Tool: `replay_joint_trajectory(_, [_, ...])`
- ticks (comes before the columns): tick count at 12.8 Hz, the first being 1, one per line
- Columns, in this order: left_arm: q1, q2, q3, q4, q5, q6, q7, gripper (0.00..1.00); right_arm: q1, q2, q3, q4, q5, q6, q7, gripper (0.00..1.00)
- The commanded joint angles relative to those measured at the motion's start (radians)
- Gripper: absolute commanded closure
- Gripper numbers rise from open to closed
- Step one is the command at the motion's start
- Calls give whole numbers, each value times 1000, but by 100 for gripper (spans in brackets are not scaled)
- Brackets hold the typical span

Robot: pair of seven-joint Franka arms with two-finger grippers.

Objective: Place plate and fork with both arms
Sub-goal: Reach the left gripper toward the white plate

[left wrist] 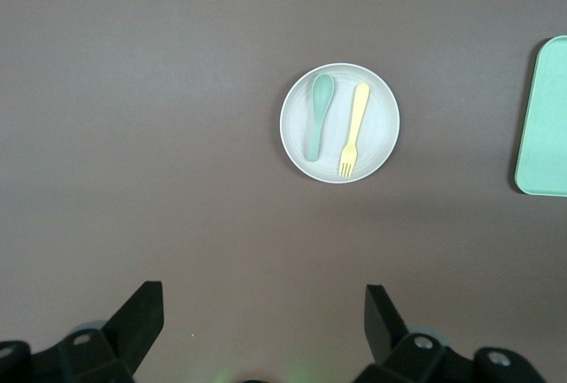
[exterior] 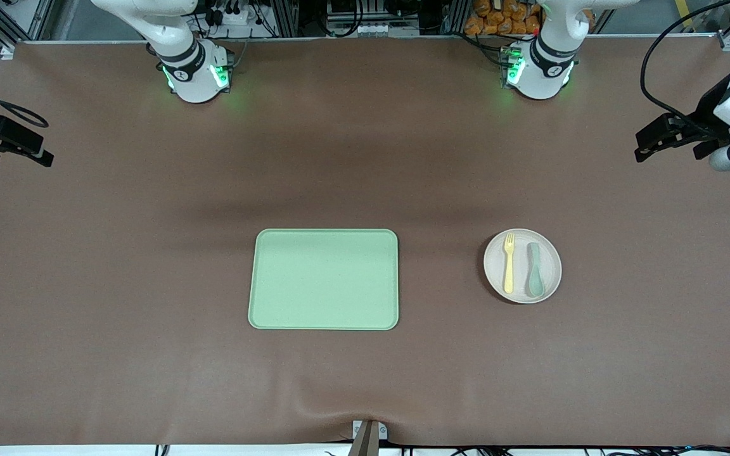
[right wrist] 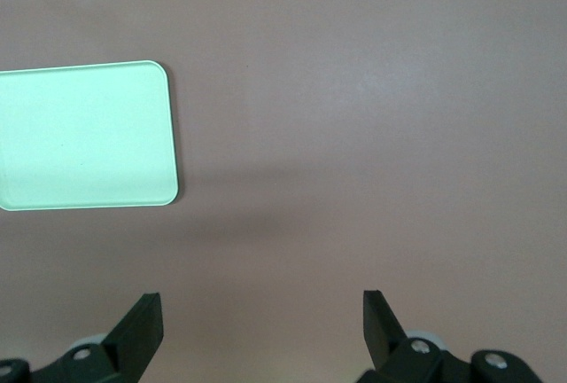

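Pale plastic is what the plate [exterior: 522,265] looks made of, so it is likely light, stiff and a bit slippery. It sits on the brown table [exterior: 118,285], toward the left arm's end, well apart from the green tray [exterior: 324,279]. The yellow fork [exterior: 509,263] lies flat on the plate, just beside a grey-green spoon [exterior: 535,271], not touching it.

The left gripper [left wrist: 261,312] hangs high over the table with its fingers [left wrist: 142,312] spread wide and nothing between them. The plate is well out past the fingertips, in line with the gap. The right gripper [right wrist: 261,316] hangs over bare table at the right arm's end, fingers [right wrist: 143,316] wide too and holding nothing; the tray lies well out past them, off to one side.

The fork is thin and low, so pinching its handle across the narrow width seems best. The plate's rim looks like the place to grab. A hard squeeze could make either one pop out.
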Motion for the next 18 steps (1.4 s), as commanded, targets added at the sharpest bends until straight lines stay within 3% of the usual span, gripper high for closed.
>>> replay_joint_trajectory(1, [1, 6, -1, 14, 4, -11, 4, 0, -13, -7, 7, -3, 18, -6, -1, 0])
replay_joint_trajectory(11, [4, 64, 5, 0, -11, 8, 3, 0, -13, -4, 7, -3, 18, -10, -1, 0])
replay_joint_trajectory(18, [25, 82, 4, -113, -30, 144, 3, 0, -15, -4, 7, -3, 18, -15, -3, 0])
